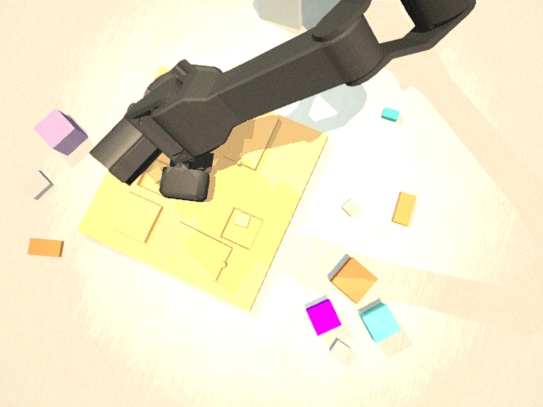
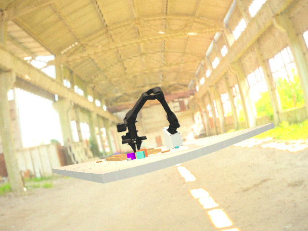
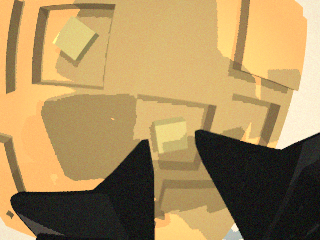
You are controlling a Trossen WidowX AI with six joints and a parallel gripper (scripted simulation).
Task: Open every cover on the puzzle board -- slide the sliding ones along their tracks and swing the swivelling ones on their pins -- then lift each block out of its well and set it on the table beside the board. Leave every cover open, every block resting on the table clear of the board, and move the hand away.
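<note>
The yellow puzzle board (image 1: 280,184) (image 2: 116,158) (image 3: 165,50) lies flat. Raised panels that look like covers show at its front (image 1: 201,253), left (image 1: 133,216) and back (image 1: 259,142); their exact state is hard to tell. One small pale block (image 1: 242,219) (image 3: 75,39) sits turned in an uncovered square well. Another pale block (image 3: 171,135) sits in a second uncovered well, hidden under the arm in the top view. My gripper (image 2: 135,151) (image 3: 172,142) is partly open and empty, low over the board, its fingertips near that second well. A pale block (image 1: 351,208) lies on the table right of the board.
Right and front of the board stand an orange block (image 1: 354,280), a magenta block (image 1: 323,317), a turquoise block (image 1: 380,322) and a small pale block (image 1: 343,351). A flat orange piece (image 1: 404,209) lies right. A pink cube (image 1: 58,131) and another orange piece (image 1: 45,248) are left.
</note>
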